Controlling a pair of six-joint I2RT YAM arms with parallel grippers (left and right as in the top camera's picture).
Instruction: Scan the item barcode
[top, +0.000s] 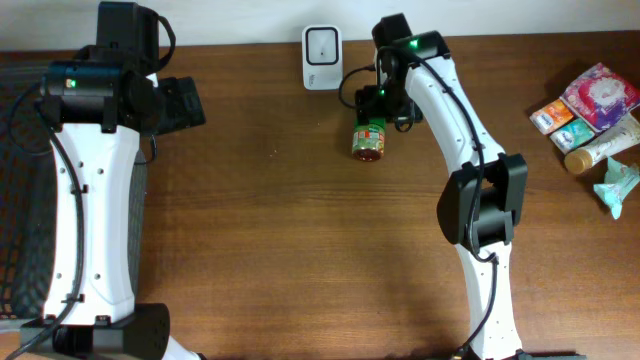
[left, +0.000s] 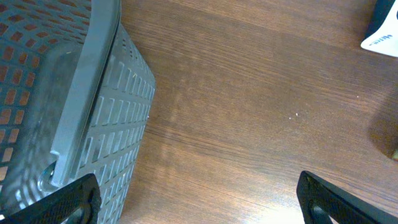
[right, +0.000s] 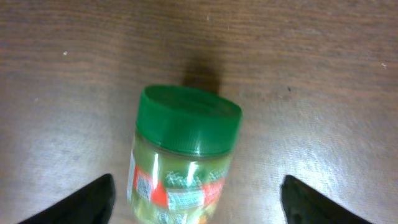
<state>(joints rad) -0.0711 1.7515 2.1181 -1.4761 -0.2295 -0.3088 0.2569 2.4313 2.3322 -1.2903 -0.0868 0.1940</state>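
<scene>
Two black fingers of your right gripper stand wide apart, clasping nothing, with a gap either side of the green-lidded, red-labelled clear jar between them. Its long axis runs along your reach, lid end away from the wrist; whether it lies flat on the brown wooden table I cannot tell. The white boxy scanner sits near, rearward and left of the jar. Your left gripper, splayed and empty by the grey mesh basket, is well apart.
</scene>
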